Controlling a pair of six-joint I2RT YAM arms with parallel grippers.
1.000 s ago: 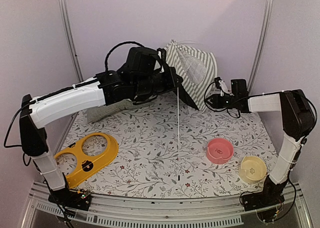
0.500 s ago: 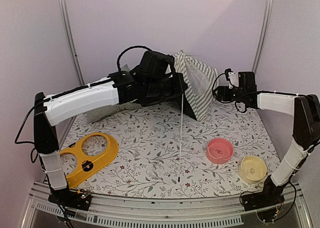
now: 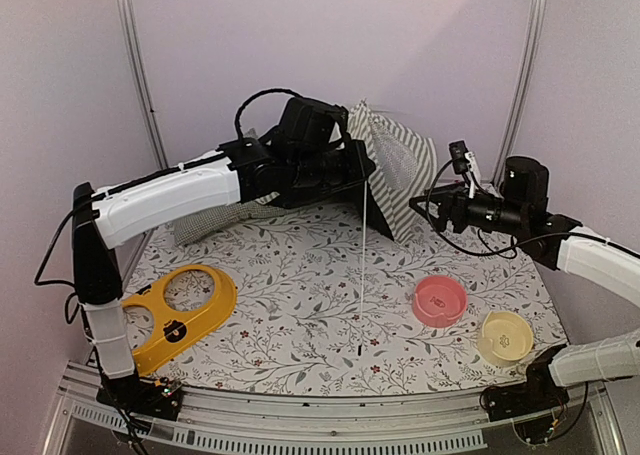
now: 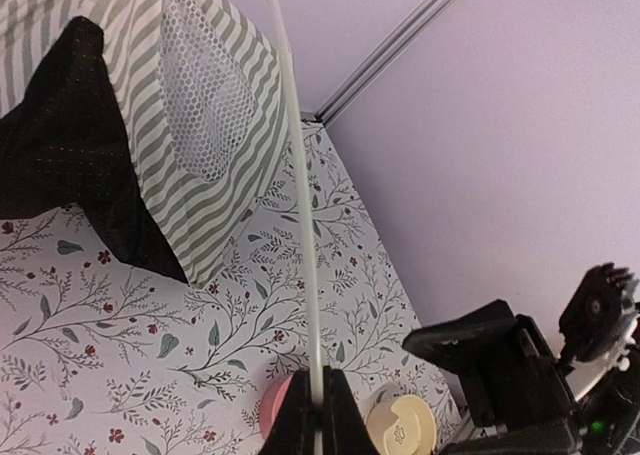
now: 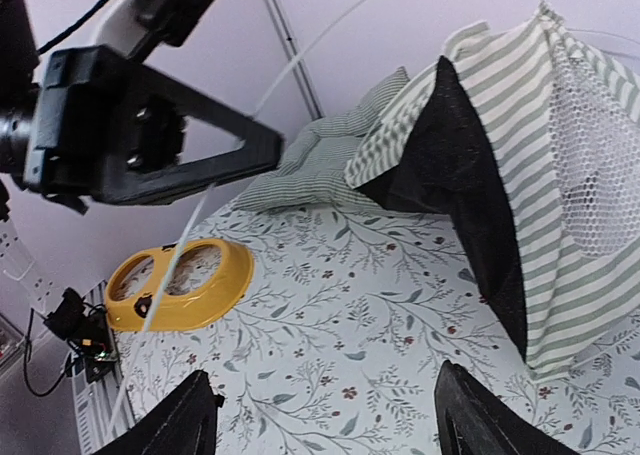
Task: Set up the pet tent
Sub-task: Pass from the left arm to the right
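The pet tent (image 3: 398, 165), green-and-white striped with a white mesh panel and a black panel, stands slumped at the back of the mat. It also shows in the left wrist view (image 4: 205, 115) and the right wrist view (image 5: 545, 165). My left gripper (image 3: 360, 173) is raised beside the tent's left side and shut on a thin white pole (image 3: 361, 275). The pole hangs down to the mat and arcs back up into the tent. In the left wrist view my left gripper (image 4: 315, 420) pinches the pole (image 4: 300, 225). My right gripper (image 3: 437, 210) is open and empty, just right of the tent; in the right wrist view my right gripper (image 5: 340, 425) points at the bare mat.
A green checked cushion (image 3: 215, 220) lies under the left arm at the back left. A yellow double feeder (image 3: 175, 310) sits front left. A pink bowl (image 3: 440, 300) and a cream bowl (image 3: 506, 336) sit front right. Walls close in behind and at both sides.
My left gripper has moved a little right with the pole. My right arm has swung out to the right and its gripper has risen.
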